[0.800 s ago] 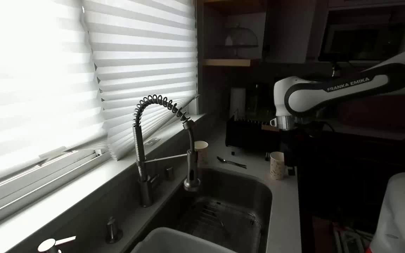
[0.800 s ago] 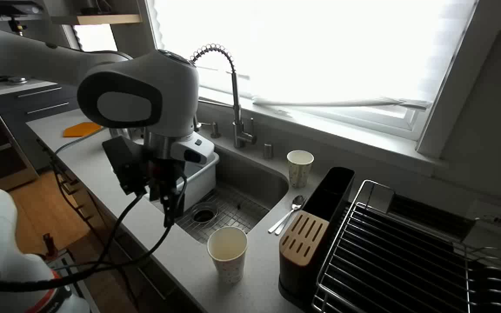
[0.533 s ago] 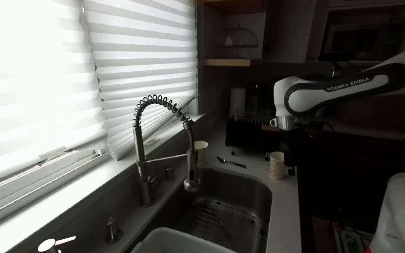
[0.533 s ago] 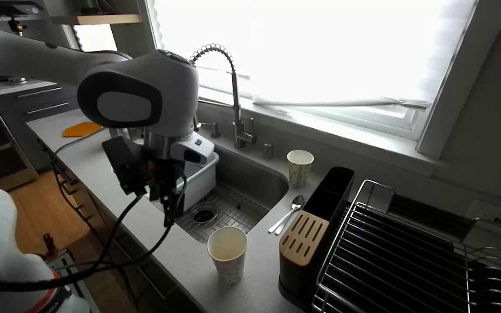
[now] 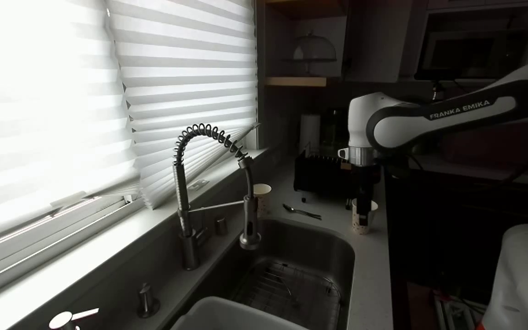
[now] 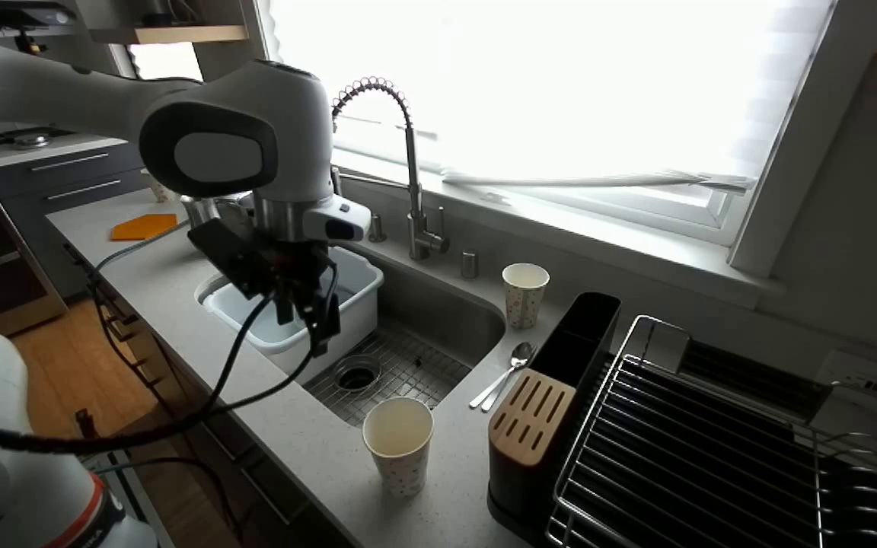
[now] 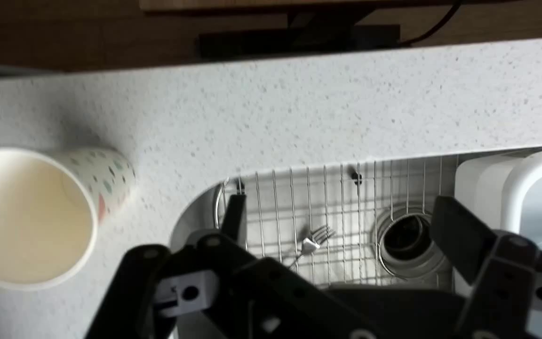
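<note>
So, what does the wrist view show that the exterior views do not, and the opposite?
Only the wrist view: a clearly recognisable fork in the sink.

Only the exterior views: the spring-neck faucet, pleated blinds, a spoon, a second paper cup and the wire dish rack.

Shared: the gripper, the patterned paper cup nearest to it, the wire sink grid and the plastic tub.

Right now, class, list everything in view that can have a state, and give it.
Gripper: open, holding nothing
Cup nearest the gripper: upright
Spoon: lying on the counter
Cup by the spoon's bowl: upright
Fork: lying in the sink
Drain: open
White tub: upright
Faucet: no water visible
Far drawers: shut
Blind: lowered, bottom askew
</note>
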Tool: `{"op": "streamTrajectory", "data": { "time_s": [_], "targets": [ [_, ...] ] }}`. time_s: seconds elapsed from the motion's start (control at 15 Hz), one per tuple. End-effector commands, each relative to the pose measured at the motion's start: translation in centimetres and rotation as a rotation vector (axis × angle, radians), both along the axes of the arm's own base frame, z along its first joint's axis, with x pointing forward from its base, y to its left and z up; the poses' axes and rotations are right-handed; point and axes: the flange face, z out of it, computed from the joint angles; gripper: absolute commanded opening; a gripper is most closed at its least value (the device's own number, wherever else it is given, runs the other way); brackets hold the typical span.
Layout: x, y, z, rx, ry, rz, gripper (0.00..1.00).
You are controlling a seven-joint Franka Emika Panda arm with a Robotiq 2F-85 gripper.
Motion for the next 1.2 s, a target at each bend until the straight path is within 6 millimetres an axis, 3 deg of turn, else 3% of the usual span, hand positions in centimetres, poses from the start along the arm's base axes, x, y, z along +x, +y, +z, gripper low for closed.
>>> {"op": "streamTrajectory", "data": {
  "time_s": [0.0,0.27,0.47,0.8,1.13],
  "targets": [
    [2.7,6.0,2.9,-0.076,-0.123,0.153,1.0],
    [5.3,12.6,5.6,-0.158,-0.323,0.306,1.0],
    [6.8,16.2,7.1,-0.176,-0.524,0.336,1.0],
    [7.8,19.6,8.7,-0.119,-0.809,0.275,1.0],
    [8.5,21.2,7.5,-0.054,-0.89,0.253,1.0]
  ]
}}
